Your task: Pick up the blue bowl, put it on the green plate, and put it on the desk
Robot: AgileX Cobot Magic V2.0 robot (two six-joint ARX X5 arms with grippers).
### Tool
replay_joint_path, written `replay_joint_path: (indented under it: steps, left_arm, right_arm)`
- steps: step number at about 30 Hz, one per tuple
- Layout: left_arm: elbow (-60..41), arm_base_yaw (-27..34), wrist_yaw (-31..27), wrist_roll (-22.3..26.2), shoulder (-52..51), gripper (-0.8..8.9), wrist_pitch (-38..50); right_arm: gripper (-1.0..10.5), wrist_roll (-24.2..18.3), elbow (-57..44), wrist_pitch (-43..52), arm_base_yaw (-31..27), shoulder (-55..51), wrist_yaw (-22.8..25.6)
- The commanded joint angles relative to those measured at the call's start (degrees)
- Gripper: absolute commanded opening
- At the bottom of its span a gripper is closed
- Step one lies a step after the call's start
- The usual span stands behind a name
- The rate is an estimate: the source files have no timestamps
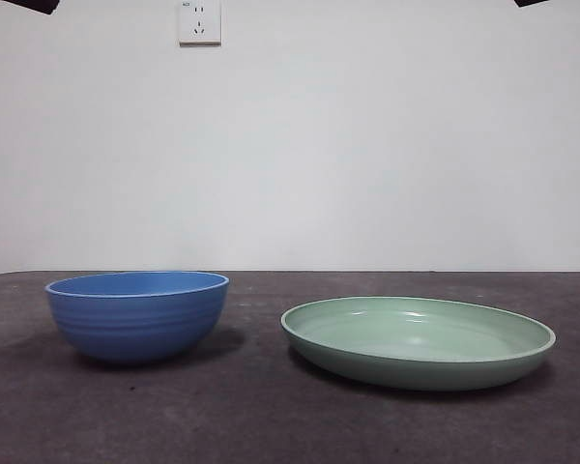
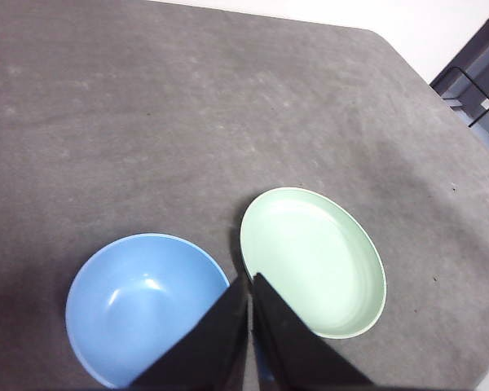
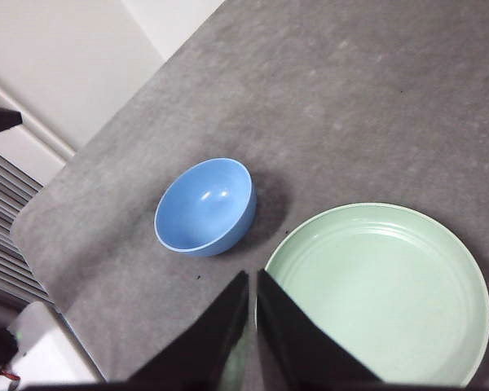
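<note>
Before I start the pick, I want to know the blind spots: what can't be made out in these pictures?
- Blue bowl: near rim, left wrist view, covered by the left pincer.
- Green plate: near edge, right wrist view, behind the right pincer.
- Blue bowl's inside: front view, hidden by its own wall.

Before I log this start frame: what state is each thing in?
blue bowl: upright, empty, on the desk, apart from the plate.
green plate: flat on the desk, empty.
left end effector: shut, holding nothing, high above both dishes.
right end effector: shut, holding nothing, waiting above.
</note>
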Motion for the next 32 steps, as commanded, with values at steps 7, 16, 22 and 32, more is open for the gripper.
replay_joint_path:
  steps: [7,16,22,32]
  left_arm:
    - [1.3,-1.8,0.3,4.0,0.3,0.85,0.6]
    - [1.3,-2.1,0.3,5.0,0.3,6.61,0.7]
    - [1.3,-2.1,0.3,4.2,0.3,6.56,0.6]
    - [1.3,0.7,0.1,-3.8,4.4,6.49,-6.1]
  right_arm:
    - [0.6,-2.7,1.1,0.4,0.2,0.4,0.8]
    - [5.2,-2.4,1.1,0.2,0.2,0.4,2.9]
    - [5.2,-2.5,1.1,0.1,0.2,0.4,2.8]
    - [5.2,-1.6,1.1,-1.2,0.2,0.3,2.1]
